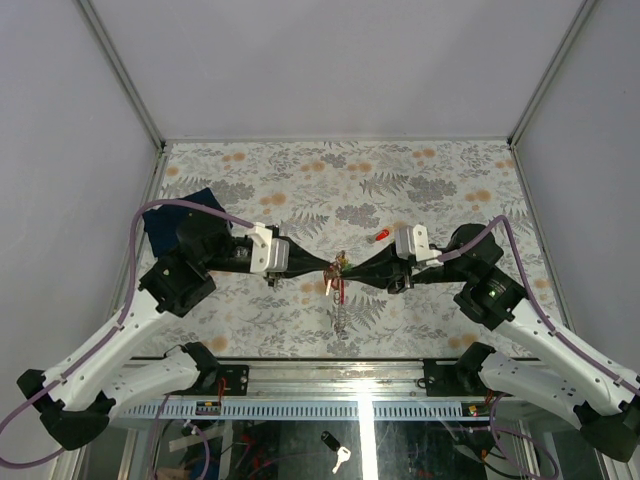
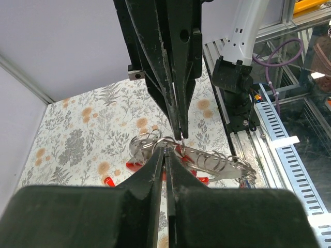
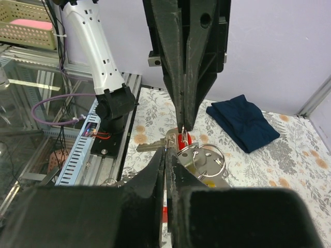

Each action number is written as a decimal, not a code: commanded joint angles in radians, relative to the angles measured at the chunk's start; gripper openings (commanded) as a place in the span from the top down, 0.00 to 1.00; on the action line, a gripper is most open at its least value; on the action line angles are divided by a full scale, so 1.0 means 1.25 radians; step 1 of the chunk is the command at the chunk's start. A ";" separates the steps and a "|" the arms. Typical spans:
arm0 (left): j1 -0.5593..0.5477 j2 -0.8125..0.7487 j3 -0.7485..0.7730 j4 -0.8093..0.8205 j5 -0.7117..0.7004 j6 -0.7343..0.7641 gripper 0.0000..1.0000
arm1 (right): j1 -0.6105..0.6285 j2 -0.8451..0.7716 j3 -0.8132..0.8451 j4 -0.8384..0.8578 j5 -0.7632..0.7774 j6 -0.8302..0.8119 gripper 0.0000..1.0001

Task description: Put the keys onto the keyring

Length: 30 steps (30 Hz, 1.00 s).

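The table (image 1: pixel 420 170), covered in a grey fern and orange flower print, fills the scene, with a folded dark blue cloth (image 1: pixel 180 218) at its far left. Both arms reach inward and meet tip to tip above the middle. The left gripper (image 1: pixel 326 268) has its fingers closed to a hairline slit, pinching the keyring (image 2: pixel 147 142), which is held off the table between the two arms. It is made of thin bright wire loops joined to a flat grey fob (image 2: pixel 217 163) that trails toward the near edge, with a red piece showing beside the ring. The right gripper (image 1: pixel 353 268) is just as narrow and touches the same bunch, but what it grips cannot be told. Among the keys (image 3: pixel 155 146), a small silver one hangs at the ring. A red-tagged key (image 1: pixel 382 235) lies apart on the table, just beyond the right gripper.
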 commanded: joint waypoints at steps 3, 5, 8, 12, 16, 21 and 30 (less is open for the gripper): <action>-0.011 0.005 0.028 -0.011 -0.016 0.022 1.00 | -0.004 -0.019 0.021 0.055 -0.038 -0.022 1.00; -0.013 0.009 0.031 -0.011 -0.014 0.023 1.00 | -0.004 -0.016 0.023 0.058 -0.033 -0.019 1.00; -0.020 0.015 0.034 -0.011 -0.010 0.023 1.00 | -0.004 -0.003 0.036 0.058 -0.028 -0.010 1.00; -0.026 0.020 0.039 -0.011 -0.004 0.024 1.00 | -0.004 0.012 0.044 0.051 -0.030 -0.007 1.00; -0.031 0.020 0.044 -0.015 0.004 0.026 1.00 | -0.004 0.012 0.043 0.043 -0.029 -0.008 1.00; -0.034 0.021 0.048 -0.023 0.020 0.029 1.00 | -0.005 0.012 0.041 0.042 -0.030 -0.008 1.00; -0.036 0.051 0.093 -0.105 0.055 0.069 1.00 | -0.004 0.003 0.047 0.028 -0.018 -0.016 1.00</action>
